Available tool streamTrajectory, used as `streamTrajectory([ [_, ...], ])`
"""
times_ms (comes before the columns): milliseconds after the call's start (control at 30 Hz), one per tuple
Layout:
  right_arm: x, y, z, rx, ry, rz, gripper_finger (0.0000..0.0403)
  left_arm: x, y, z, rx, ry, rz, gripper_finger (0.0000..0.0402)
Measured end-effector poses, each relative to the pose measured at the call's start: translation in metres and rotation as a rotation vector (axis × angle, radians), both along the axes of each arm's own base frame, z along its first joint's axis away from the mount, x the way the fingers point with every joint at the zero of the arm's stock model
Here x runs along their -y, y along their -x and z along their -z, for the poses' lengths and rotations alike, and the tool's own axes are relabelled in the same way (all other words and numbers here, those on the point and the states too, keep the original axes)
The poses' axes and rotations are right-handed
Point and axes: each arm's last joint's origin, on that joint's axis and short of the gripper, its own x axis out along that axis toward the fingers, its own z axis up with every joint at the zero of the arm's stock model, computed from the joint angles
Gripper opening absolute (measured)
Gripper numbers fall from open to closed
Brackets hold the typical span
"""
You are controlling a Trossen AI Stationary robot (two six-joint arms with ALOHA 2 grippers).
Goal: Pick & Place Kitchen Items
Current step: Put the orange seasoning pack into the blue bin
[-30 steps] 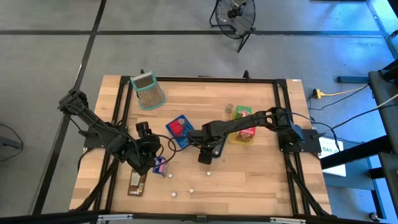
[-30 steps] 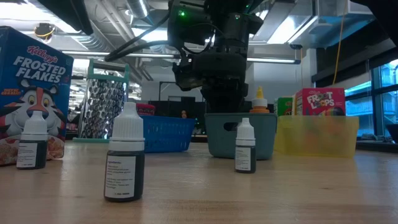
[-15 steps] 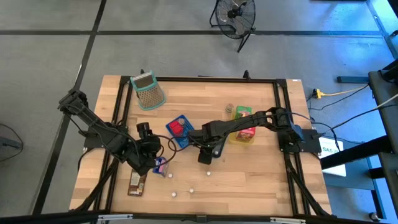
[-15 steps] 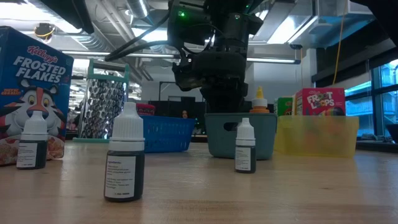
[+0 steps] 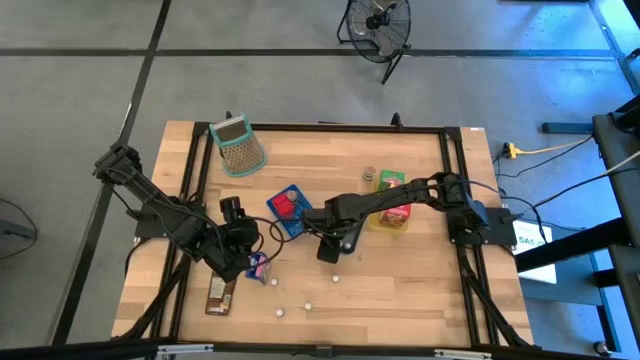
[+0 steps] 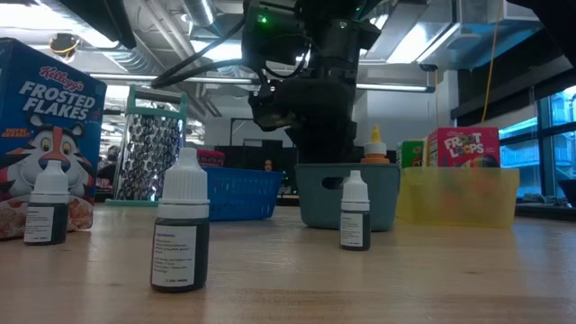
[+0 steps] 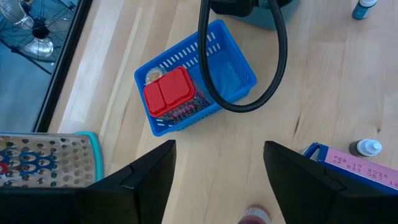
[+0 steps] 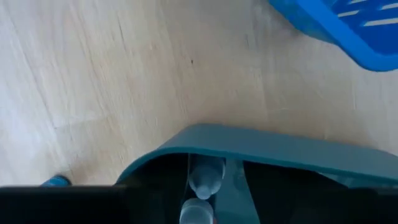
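Right gripper [image 5: 328,247] lowered into teal bin [image 8: 261,146], jaw state indeterminate; small bottle [image 8: 204,177] lying inside bin. Left gripper [image 7: 217,180] waiting, fingers apart, at table's 8 o'clock. Risk: bottle snagging on fingers during withdrawal, tipping bin.

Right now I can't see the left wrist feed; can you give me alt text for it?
A blue basket holding a red box sits on the wooden table, a black cable looping over it. The left claw hangs open and empty; a grater lies beside.
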Motion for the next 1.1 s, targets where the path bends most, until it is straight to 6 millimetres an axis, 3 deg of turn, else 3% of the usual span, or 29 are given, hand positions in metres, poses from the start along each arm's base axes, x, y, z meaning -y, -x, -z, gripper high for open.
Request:
streamTrajectory([
  [133, 0.000, -0.001, -0.003, 0.000, -0.001, 0.002, 0.0153, 0.000, 0.000, 0.000, 0.000, 0.000, 0.000, 0.0239],
  [633, 0.000, -0.006, -0.046, -0.029, 0.022, 0.033, 0.0153, 0.000, 0.000, -0.002, -0.010, 0.002, 0.019, 0.0239],
  [767, -0.001, -0.008, -0.058, -0.018, 0.019, 0.032, 0.0153, 0.003, -0.003, -0.016, 0.015, 0.022, 0.052, 0.0239],
  [1100, -0.013, -0.008, -0.114, 0.056, 0.085, 0.009, 0.0153, 0.006, 0.002, -0.056, 0.031, 0.088, 0.126, 0.0239],
])
